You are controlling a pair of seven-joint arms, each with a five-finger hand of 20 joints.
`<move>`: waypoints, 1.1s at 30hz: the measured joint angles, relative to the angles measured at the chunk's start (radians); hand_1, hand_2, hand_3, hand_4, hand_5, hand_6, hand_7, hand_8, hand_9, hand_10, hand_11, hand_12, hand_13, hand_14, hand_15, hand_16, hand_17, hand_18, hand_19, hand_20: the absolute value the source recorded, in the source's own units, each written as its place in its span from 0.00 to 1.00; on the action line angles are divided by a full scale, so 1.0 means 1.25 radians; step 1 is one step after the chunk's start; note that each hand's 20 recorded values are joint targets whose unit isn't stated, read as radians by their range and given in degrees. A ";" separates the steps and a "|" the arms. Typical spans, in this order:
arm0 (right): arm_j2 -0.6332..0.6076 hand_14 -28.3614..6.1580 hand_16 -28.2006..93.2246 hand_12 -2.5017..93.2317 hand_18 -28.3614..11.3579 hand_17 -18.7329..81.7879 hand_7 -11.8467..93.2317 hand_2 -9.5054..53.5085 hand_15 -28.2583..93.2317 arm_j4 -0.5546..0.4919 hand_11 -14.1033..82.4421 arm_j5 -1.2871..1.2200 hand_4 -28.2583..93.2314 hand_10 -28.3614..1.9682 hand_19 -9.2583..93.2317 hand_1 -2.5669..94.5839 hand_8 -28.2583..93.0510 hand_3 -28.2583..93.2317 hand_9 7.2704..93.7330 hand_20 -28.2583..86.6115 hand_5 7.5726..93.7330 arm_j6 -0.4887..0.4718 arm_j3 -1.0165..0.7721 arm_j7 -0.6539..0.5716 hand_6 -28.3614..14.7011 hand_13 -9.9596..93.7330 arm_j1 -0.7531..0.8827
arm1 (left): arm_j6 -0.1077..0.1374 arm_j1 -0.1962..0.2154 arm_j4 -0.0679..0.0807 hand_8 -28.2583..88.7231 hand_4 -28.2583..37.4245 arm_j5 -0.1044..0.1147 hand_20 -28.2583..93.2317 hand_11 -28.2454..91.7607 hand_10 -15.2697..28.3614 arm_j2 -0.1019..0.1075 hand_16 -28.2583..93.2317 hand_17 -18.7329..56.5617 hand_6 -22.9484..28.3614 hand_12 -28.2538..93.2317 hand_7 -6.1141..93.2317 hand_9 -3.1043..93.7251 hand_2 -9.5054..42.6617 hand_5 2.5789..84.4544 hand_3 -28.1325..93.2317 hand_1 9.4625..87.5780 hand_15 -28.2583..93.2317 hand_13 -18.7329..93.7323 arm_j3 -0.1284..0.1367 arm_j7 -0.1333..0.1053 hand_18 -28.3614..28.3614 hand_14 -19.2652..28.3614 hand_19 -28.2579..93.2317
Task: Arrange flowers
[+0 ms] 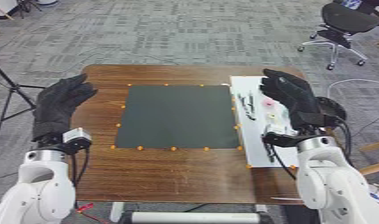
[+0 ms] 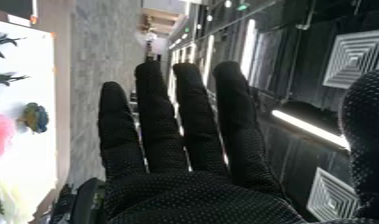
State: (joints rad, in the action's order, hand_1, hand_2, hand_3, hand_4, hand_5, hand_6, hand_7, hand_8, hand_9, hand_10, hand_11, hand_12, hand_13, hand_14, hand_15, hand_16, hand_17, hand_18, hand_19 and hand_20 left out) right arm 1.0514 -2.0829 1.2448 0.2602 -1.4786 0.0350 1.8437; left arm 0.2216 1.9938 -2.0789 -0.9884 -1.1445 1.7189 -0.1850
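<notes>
Brown wooden bench [image 1: 159, 182], with contents

Bench: centre of the head view's frame.
Mat [image 1: 177, 117]: dark, rectangular, mid-frame.
White sheet [image 1: 245, 83]: right of the mat.
Right hand [image 1: 295, 95]: black glove, right of frame, overlapping the sheet in view; open, fingers straight.
Left hand [image 1: 57, 105]: black glove, left of frame by the bench's edge; open, fingers relaxed.
Flowers, on the sheet, right of frame: one pink flower [image 1: 268, 102]; one pale yellow flower [image 1: 272, 116], just below it; dark green stems [image 1: 248, 106], to their left.
</notes>
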 measured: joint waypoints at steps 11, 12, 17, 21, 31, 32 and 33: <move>-0.005 0.36 0.42 0.23 0.25 0.48 0.27 0.00 0.37 -0.002 0.24 0.039 0.14 0.42 0.29 0.27 0.18 0.78 0.54 0.56 0.48 0.015 -0.002 -0.015 0.57 0.59 0.005 | 0.002 0.003 0.000 0.18 0.16 0.001 0.41 0.45 0.72 -0.006 0.23 0.39 0.57 0.34 0.24 0.57 0.25 0.60 0.75 0.24 0.46 0.57 -0.003 0.000 0.80 0.86 0.46; -0.006 0.36 0.42 0.24 0.27 0.50 0.27 0.00 0.37 -0.003 0.25 0.046 0.14 0.42 0.30 0.28 0.18 0.78 0.55 0.57 0.48 0.019 -0.001 -0.018 0.56 0.62 0.005 | 0.002 0.003 0.000 0.18 0.16 0.001 0.41 0.45 0.72 -0.006 0.23 0.39 0.57 0.34 0.24 0.57 0.25 0.60 0.75 0.24 0.46 0.57 -0.003 0.000 0.80 0.86 0.46; -0.013 0.49 0.49 0.30 0.24 0.57 0.34 0.00 0.54 -0.019 0.40 0.133 0.14 0.42 0.57 0.36 0.19 0.75 0.68 0.68 0.54 0.081 0.016 -0.086 0.57 0.77 0.002 | 0.002 0.003 0.000 0.18 0.16 0.001 0.41 0.45 0.72 -0.006 0.23 0.39 0.57 0.34 0.25 0.57 0.25 0.60 0.75 0.24 0.46 0.57 -0.004 0.001 0.80 0.86 0.46; -0.023 0.61 0.52 0.35 0.17 0.58 0.38 0.00 0.68 -0.051 0.52 0.317 0.14 0.45 0.77 0.39 0.19 0.74 0.73 0.72 0.59 0.129 0.039 -0.246 0.57 0.84 0.000 | 0.004 0.004 -0.002 0.18 0.16 0.000 0.41 0.45 0.72 -0.006 0.23 0.39 0.57 0.34 0.24 0.57 0.25 0.60 0.75 0.24 0.46 0.57 0.000 0.004 0.80 0.86 0.47; -0.087 0.75 0.54 0.39 0.23 0.71 0.41 0.00 0.75 -0.089 0.59 0.685 0.13 0.56 0.92 0.42 0.20 0.69 0.84 0.67 0.69 0.053 0.065 -0.402 0.59 0.95 0.033 | 0.006 0.010 -0.020 0.18 0.16 -0.006 0.40 0.45 0.72 0.000 0.23 0.39 0.57 0.33 0.24 0.57 0.25 0.60 0.75 0.24 0.46 0.57 0.016 0.017 0.80 0.86 0.47; -0.093 0.76 0.54 0.40 0.24 0.72 0.41 0.00 0.75 -0.093 0.60 0.728 0.13 0.56 0.93 0.43 0.20 0.69 0.84 0.67 0.70 0.026 0.061 -0.415 0.59 0.95 0.044 | 0.006 0.012 -0.022 0.18 0.16 -0.007 0.40 0.45 0.72 0.001 0.23 0.38 0.57 0.33 0.24 0.57 0.25 0.60 0.75 0.24 0.46 0.57 0.018 0.018 0.80 0.86 0.47; -0.098 0.77 0.54 0.40 0.24 0.73 0.41 0.00 0.75 -0.096 0.60 0.774 0.13 0.57 0.94 0.43 0.20 0.69 0.85 0.66 0.70 -0.001 0.056 -0.427 0.59 0.96 0.056 | 0.006 0.014 -0.024 0.18 0.16 -0.008 0.40 0.45 0.72 0.001 0.23 0.38 0.57 0.34 0.24 0.57 0.25 0.60 0.75 0.24 0.46 0.57 0.020 0.019 0.80 0.86 0.47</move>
State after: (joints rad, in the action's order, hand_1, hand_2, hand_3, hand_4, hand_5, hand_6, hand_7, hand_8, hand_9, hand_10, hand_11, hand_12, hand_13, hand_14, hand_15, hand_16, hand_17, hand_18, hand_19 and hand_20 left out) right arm 0.9288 -2.2030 2.2117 0.2583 -1.4088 -0.4994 1.9137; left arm 0.2296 2.0108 -2.1093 -0.9981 -1.1430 1.7435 -0.1616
